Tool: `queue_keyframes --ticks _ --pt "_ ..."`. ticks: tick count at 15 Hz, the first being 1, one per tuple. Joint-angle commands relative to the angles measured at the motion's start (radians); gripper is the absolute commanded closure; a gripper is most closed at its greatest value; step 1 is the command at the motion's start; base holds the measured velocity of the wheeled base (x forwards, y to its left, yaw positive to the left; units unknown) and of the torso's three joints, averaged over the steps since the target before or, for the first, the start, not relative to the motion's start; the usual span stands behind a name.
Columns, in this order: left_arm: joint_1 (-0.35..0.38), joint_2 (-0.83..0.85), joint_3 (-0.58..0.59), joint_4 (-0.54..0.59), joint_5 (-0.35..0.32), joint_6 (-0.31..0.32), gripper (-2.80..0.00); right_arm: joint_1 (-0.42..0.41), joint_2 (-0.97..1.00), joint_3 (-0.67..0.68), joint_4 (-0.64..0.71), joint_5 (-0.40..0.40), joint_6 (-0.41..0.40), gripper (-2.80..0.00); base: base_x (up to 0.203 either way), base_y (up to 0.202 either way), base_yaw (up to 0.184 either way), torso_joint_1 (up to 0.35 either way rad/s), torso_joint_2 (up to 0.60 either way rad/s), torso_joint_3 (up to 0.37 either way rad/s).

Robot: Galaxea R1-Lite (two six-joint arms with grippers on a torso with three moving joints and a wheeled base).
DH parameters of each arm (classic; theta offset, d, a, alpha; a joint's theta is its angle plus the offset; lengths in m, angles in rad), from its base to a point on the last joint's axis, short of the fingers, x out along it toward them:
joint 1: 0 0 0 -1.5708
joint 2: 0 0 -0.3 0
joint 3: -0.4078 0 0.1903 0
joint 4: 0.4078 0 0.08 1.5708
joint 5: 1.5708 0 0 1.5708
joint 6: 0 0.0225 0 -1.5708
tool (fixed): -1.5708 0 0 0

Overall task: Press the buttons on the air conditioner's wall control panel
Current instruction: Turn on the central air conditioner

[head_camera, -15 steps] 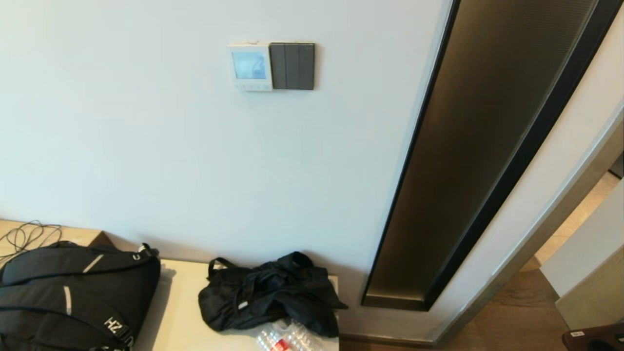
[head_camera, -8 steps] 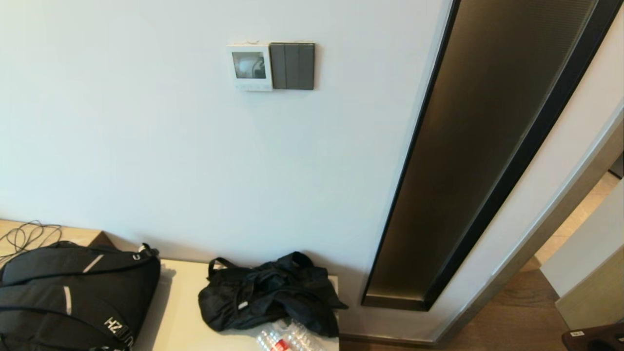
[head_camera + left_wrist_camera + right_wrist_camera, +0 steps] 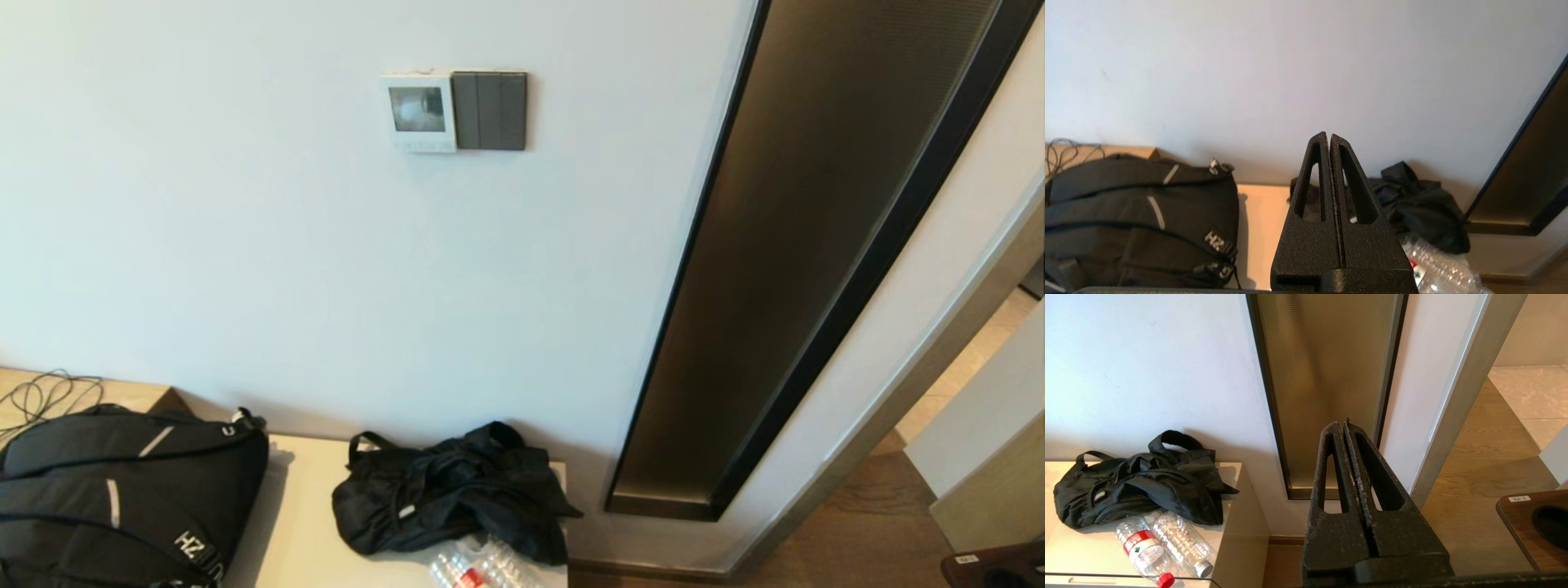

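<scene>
The air conditioner's wall control panel is a small white square high on the wall in the head view, its screen dull grey. The buttons form a tiny pale row along its bottom strip. Neither gripper shows in the head view. My left gripper is shut and empty, pointing at the bare wall above the crumpled black bag, far below the panel. My right gripper is shut and empty, pointing at the bronze glass strip near the floor. The panel is out of view in both wrist views.
A dark grey three-gang switch plate adjoins the panel's right side. A black backpack, a crumpled black bag and plastic bottles lie on a low white cabinet. A tall bronze glass strip runs at the right.
The panel's screen went from lit light blue to dull grey. My left gripper has risen; nothing else has moved.
</scene>
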Motion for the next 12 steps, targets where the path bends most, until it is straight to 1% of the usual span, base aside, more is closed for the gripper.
queue_keyframes --ticks 1,4,6,9,12 --pt "-0.009 0.162 -0.151 -0.001 -0.007 -0.006 0.0 0.0 0.002 0.0 0.0 0.0 0.0 0.0 0.0 0.0 0.0 0.0 0.0 0.0" --pt "-0.043 0.385 -0.325 -0.032 -0.012 -0.037 0.0 0.001 0.002 0.0 0.0 0.0 0.0 0.0 0.0 0.0 0.0 0.0 0.0 0.0" --pt "-0.058 0.547 -0.408 -0.094 -0.026 -0.048 0.0 0.002 0.002 0.0 0.0 0.0 0.0 0.0 0.0 0.0 0.0 0.0 0.0 0.0" --pt "-0.067 0.79 -0.546 -0.207 -0.08 -0.055 0.0 0.001 0.002 0.0 0.0 0.0 0.0 0.0 0.0 0.0 0.0 0.0 0.0 0.0" --pt "-0.079 0.994 -0.708 -0.259 -0.12 -0.058 0.0 0.0 0.002 0.0 0.0 0.0 0.0 0.0 0.0 0.0 0.0 0.0 0.0 0.0"
